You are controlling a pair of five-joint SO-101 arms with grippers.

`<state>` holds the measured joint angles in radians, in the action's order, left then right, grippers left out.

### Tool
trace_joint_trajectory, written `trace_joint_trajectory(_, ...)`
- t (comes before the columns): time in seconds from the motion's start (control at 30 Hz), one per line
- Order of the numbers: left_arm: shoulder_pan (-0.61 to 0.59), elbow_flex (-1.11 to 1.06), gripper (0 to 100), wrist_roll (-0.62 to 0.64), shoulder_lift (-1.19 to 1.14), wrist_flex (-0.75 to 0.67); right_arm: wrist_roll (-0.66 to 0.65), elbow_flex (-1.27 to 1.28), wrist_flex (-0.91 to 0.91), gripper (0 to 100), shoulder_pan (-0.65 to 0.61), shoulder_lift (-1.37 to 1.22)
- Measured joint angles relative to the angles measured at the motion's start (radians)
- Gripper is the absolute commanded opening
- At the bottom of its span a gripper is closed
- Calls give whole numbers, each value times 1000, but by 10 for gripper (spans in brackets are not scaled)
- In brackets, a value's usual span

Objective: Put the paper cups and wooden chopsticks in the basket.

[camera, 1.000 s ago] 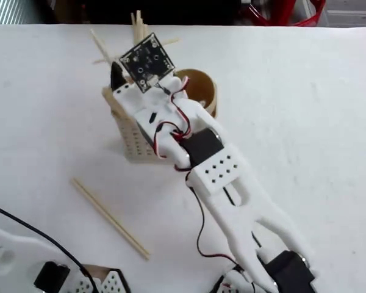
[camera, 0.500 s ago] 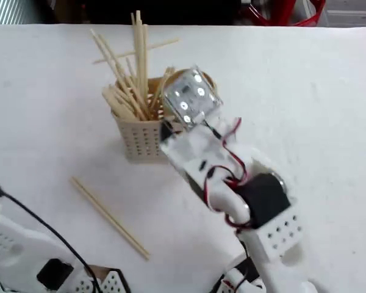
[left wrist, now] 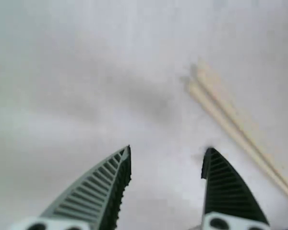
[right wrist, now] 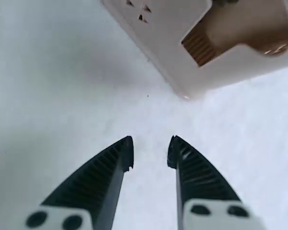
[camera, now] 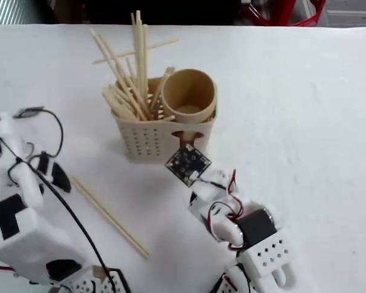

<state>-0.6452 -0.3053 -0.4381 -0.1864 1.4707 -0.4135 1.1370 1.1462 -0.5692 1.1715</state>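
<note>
The perforated cream basket stands at the table's middle back, holding several wooden chopsticks upright and a brown paper cup. A pair of chopsticks lies diagonally on the white table in front of it. My left gripper hovers open near the pair's far end; in the left wrist view the chopsticks lie just beyond and to one side of the open gripper. My right gripper is narrowly open and empty, low over the table before the basket, with the cup showing through a cut-out.
The right arm is folded back at the front centre, its camera board close to the basket's front wall. The left arm's body fills the front left corner. One chopstick lies crosswise behind the basket.
The right arm pulled back from over the basket to the table's front, uncovering the cup and sticks. The left arm swung up from the front left corner toward the loose pair.
</note>
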Motion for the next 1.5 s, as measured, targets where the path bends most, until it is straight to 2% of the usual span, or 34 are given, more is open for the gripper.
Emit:
trace_joint_trajectory(0.1,57,-127,246,69,48,-143,0,18,-9,128,0,21)
trace_joint_trajectory(0.27,94,-278,242,100,58,-324,0,23,-12,128,0,25)
trace_joint_trajectory(0.4,94,-269,236,100,43,-322,0,23,-12,127,0,25)
trace_joint_trajectory(0.6,112,-247,123,123,18,-307,0,28,-12,127,0,25)
trace_joint_trajectory(0.73,121,-232,139,158,18,-295,0,51,-14,127,0,28)
trace_joint_trajectory(0.87,140,-227,220,204,18,-269,0,60,-15,127,0,29)
trace_joint_trajectory(1.07,144,-210,207,281,3,-255,0,60,-15,127,2,29)
trace_joint_trajectory(1.2,144,-187,207,275,6,-216,-6,60,-15,129,2,29)
trace_joint_trajectory(1.3,155,-209,207,232,84,-187,-9,60,-15,129,2,29)
trace_joint_trajectory(1.5,209,-397,214,218,448,-180,-11,60,-15,129,2,29)
